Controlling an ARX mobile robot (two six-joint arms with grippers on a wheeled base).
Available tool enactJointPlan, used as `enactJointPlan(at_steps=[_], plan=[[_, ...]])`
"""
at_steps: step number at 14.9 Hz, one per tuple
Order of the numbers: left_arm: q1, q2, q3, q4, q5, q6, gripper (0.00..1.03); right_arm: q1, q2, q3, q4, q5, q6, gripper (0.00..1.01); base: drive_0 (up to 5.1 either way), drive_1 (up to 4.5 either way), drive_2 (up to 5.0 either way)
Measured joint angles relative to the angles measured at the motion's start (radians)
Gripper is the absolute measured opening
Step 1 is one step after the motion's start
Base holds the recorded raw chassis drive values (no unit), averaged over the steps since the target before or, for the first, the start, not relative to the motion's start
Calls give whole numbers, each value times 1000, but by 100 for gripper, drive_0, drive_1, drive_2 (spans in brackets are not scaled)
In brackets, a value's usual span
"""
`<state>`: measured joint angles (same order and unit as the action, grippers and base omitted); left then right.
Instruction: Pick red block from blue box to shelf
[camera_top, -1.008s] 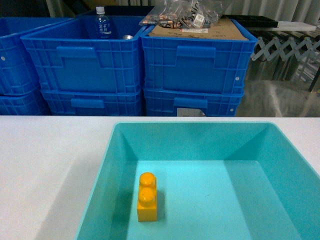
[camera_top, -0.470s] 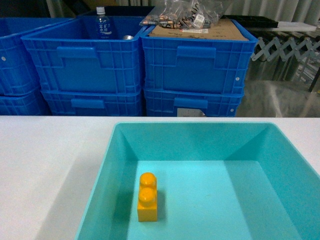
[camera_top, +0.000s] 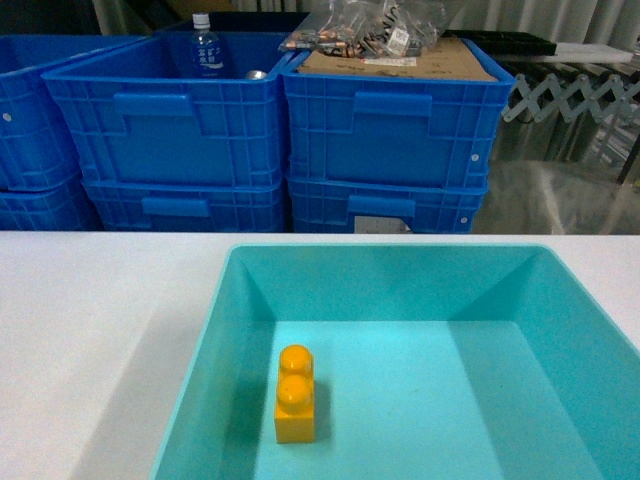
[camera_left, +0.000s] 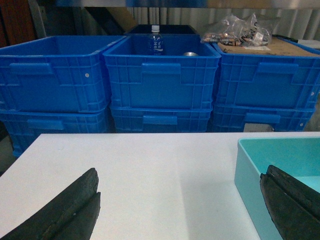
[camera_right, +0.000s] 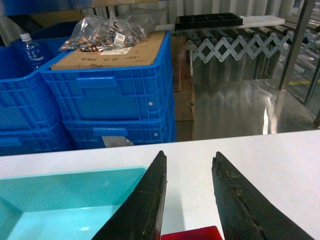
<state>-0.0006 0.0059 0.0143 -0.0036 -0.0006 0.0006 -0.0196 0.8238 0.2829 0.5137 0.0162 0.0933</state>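
Presently, the red block (camera_right: 190, 234) shows only in the right wrist view, as a red edge at the bottom of the frame between the two dark fingers of the right gripper (camera_right: 187, 200); whether the jaws pinch it or merely stand spread to either side of it cannot be told, since the contact is cut off by the frame edge; the block lies over the white tabletop (camera_right: 280, 160), outside and to the right of the blue box (camera_right: 65, 182); in the head view the blue box (camera_top: 250, 290) rests on the tabletop (camera_top: 90, 330) and holds one orange-yellow brick (camera_top: 295, 395) with two studs, lying on the flat bottom near the left wall; no gripper appears in the head view; the left gripper (camera_left: 180, 207) has its jaws spread wide, one finger low at the left and the other over the near wall of the blue box (camera_left: 250, 165), with nothing between them; behind the tabletop stand stacked dark blue crates (camera_top: 385, 120), one carrying a cardboard sheet (camera_top: 400, 62) and a clear bag of small parts (camera_top: 375, 25), another containing a water bottle (camera_top: 204, 45).
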Motion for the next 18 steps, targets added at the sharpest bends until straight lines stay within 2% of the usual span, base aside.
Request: enactJointPlan(at_steps=[2, 6, 11, 18], plan=[[0, 0, 0, 0, 0, 0, 98, 31, 2, 2, 9, 11, -1, 24, 0, 0, 0], [0, 0, 0, 0, 0, 0, 98, 32, 13, 2, 14, 22, -5, 24, 0, 0, 0], [0, 0, 0, 0, 0, 0, 98, -30, 45, 2, 31, 10, -15, 24, 0, 0, 0], [0, 0, 0, 0, 0, 0, 98, -26, 27, 2, 16, 2, -16, 24, 0, 0, 0]])
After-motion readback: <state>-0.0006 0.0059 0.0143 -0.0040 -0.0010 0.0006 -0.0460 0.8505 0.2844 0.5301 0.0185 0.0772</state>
